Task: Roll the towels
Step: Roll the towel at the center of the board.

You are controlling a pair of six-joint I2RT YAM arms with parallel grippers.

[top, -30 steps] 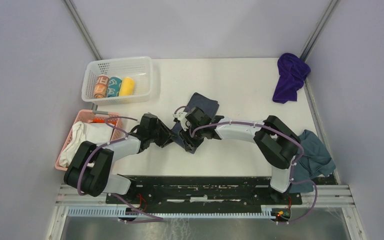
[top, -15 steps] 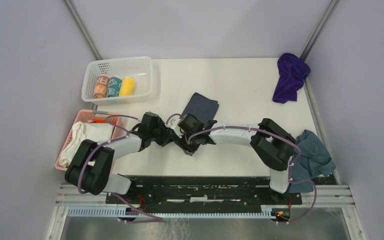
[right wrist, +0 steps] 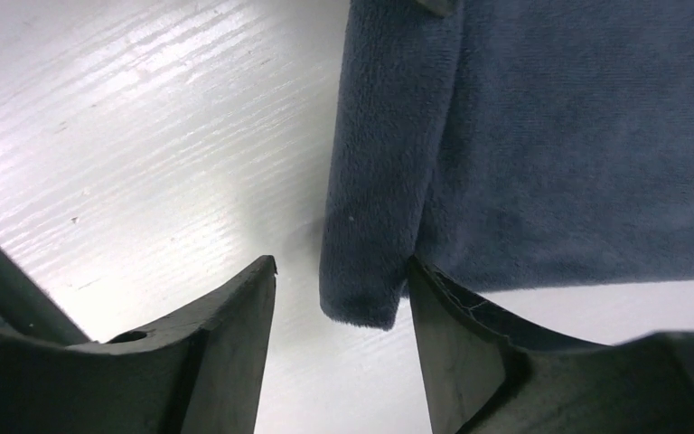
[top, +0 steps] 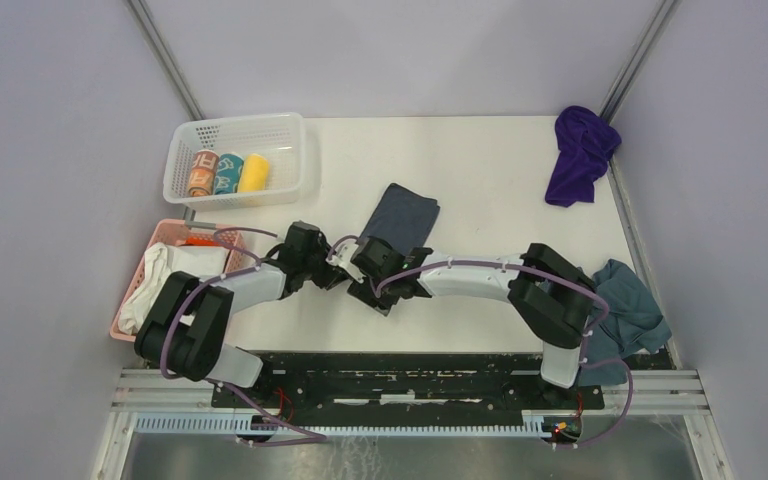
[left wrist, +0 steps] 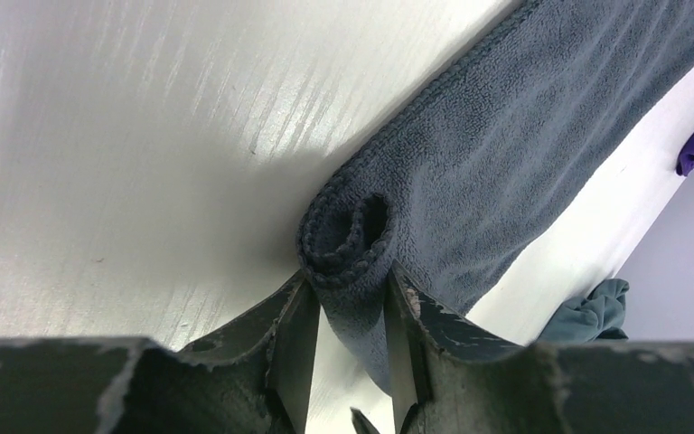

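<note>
from overhead, the two wrists are crowding together over the near end of the dark grey towel (top: pixel 400 214), hiding both sets of fingertips and the rolled part beneath them. only the flat, unrolled stretch is showing, reaching away from the end effectors across the worktop (top: pixel 480 170). the right wrist camera is sitting so close that the cloth is running off the top and right of its view, and how far the towel goes is impossible to tell from there.

the left end effector (left wrist: pixel 348 276) is clenching on the open end of the roll: the loose spiral is sitting right between its two fingers, and both inner faces are pressing against the cloth. the rest of the towel is lying flat ahead of it, stretching up and to the right.

the right end effector (right wrist: pixel 340 262) is standing released, with its jaws wide apart. a folded edge of the towel is hanging down into the gap. bare worktop is showing between the cloth and one finger, while the other finger is sitting right at the cloth's edge; whether it is touching is hard to say.

the purple towel (top: pixel 582 155) is lying crumpled well beyond both end effectors, off to the right at the far edge of the worktop, not rolled.
</note>
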